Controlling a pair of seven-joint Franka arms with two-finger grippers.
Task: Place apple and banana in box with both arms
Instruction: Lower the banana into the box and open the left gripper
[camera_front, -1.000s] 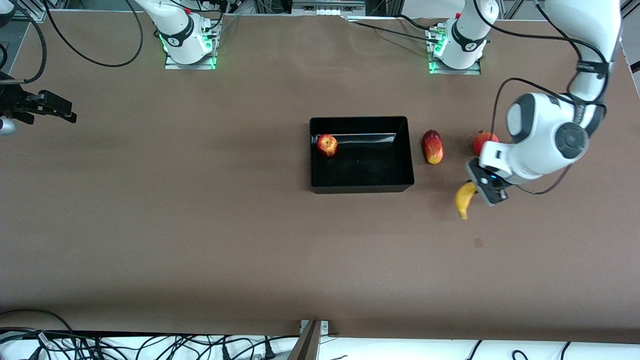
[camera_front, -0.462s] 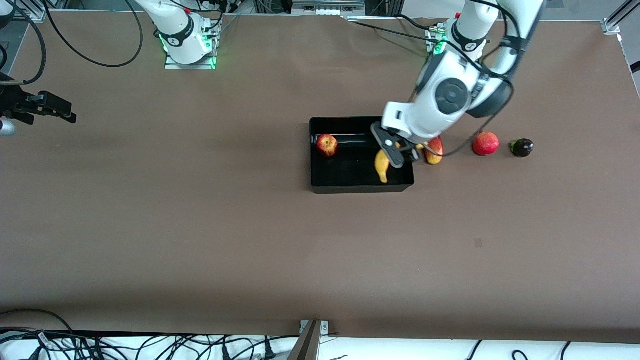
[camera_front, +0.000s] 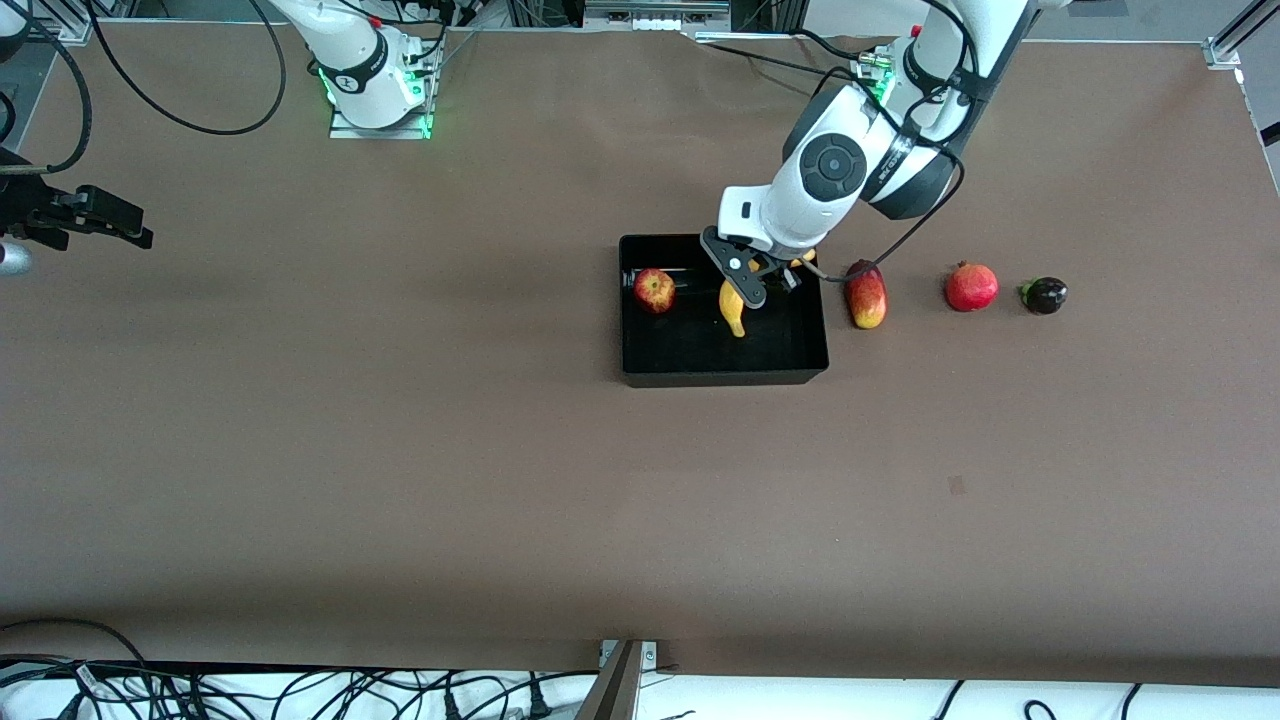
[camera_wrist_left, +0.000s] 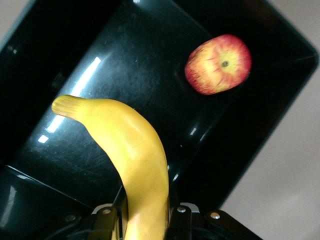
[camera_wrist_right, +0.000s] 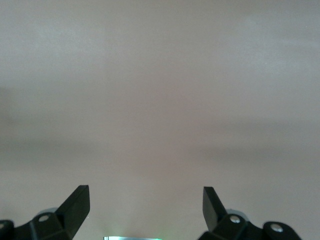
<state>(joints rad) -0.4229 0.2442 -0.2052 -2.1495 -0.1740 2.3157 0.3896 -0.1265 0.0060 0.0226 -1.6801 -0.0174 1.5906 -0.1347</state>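
The black box (camera_front: 640, 375) stands mid-table. The red-yellow apple (camera_front: 654, 290) lies inside it at the corner toward the right arm's end; it also shows in the left wrist view (camera_wrist_left: 218, 64). My left gripper (camera_front: 752, 283) is over the box, shut on the yellow banana (camera_front: 732, 306), which hangs above the box floor (camera_wrist_left: 115, 75). In the left wrist view the banana (camera_wrist_left: 131, 160) runs out from between the fingers (camera_wrist_left: 177, 212). My right gripper (camera_front: 100, 215) waits at the table's edge at the right arm's end, open and empty (camera_wrist_right: 146, 200).
Beside the box toward the left arm's end lie a red-yellow mango (camera_front: 866, 293), a red pomegranate (camera_front: 972, 286) and a small dark fruit (camera_front: 1044, 295). Cables run along the table's near edge.
My left gripper carried the banana from the table near the pomegranate across to over the box, then farther over the box toward the apple. The right arm has not moved.
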